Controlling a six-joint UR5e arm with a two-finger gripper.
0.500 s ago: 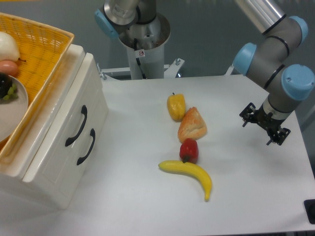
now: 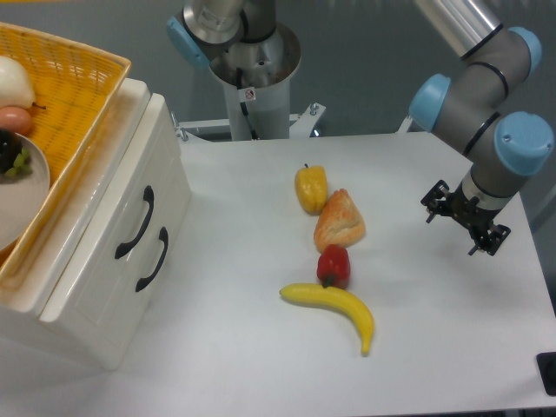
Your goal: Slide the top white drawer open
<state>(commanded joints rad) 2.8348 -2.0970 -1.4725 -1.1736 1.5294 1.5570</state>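
The small glossy white cabinet (image 2: 104, 287) stands at the left of the table. Its top white drawer (image 2: 113, 195) is shut flush with the front, with a black curved handle (image 2: 136, 223). The lower drawer has the same handle (image 2: 154, 259). My gripper (image 2: 458, 219) hangs over the right side of the table, far from the cabinet, pointing down. Its fingers are spread apart with nothing between them.
A yellow wicker basket (image 2: 74, 95) with a plate and food rests on the cabinet top. In the table's middle lie a yellow pepper (image 2: 311, 188), a bread piece (image 2: 339, 221), a red pepper (image 2: 334, 265) and a banana (image 2: 334, 307). The arm's base (image 2: 248, 78) stands behind.
The gripper has hardly moved. Nothing else has moved.
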